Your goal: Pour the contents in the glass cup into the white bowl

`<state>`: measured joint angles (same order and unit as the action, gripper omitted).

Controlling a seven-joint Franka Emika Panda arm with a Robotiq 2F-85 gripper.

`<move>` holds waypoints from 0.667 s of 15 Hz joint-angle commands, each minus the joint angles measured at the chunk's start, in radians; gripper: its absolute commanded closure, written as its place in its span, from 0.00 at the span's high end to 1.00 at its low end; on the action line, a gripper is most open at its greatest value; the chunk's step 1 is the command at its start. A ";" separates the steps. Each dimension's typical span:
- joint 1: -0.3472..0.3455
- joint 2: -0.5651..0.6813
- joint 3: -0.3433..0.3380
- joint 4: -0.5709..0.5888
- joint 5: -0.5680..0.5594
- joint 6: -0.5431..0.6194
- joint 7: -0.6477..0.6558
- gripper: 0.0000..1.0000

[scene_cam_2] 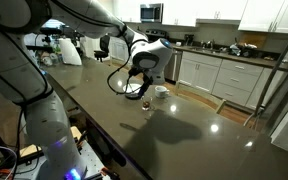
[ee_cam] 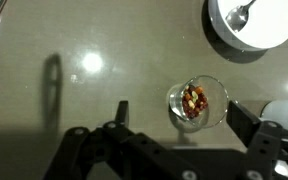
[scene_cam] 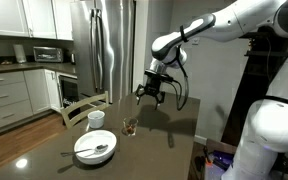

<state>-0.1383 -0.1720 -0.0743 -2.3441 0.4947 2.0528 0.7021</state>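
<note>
The glass cup (ee_cam: 209, 92) stands upright on the dark table, holding the contents (ee_cam: 193, 100), small brown and reddish pieces. It also shows in an exterior view (scene_cam: 130, 126). The white bowl (ee_cam: 269, 25) with a metal spoon (ee_cam: 242, 14) lies beyond the cup in the wrist view, and at the table's near end in an exterior view (scene_cam: 94, 148). My gripper (ee_cam: 181, 115) is open and empty. It hovers above the cup, which shows between the two fingers in the wrist view. In both exterior views (scene_cam: 152, 96) (scene_cam_2: 136, 88) it hangs above the table.
A white mug (scene_cam: 96, 118) stands close to the glass cup, at the right edge of the wrist view (ee_cam: 287, 113). A wooden chair (scene_cam: 84, 105) is at the table's far side. A steel fridge (scene_cam: 104, 50) and kitchen counters lie behind.
</note>
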 commanded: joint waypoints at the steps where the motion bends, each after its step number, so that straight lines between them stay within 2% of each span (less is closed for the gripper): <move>1: 0.011 0.023 -0.005 0.015 0.000 0.000 -0.023 1.00; 4: 0.025 0.059 -0.002 0.042 0.000 0.002 -0.048 1.00; 10: 0.014 0.119 -0.037 0.076 0.181 0.017 0.016 1.00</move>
<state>-0.1168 -0.0976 -0.0951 -2.3033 0.5862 2.0676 0.6834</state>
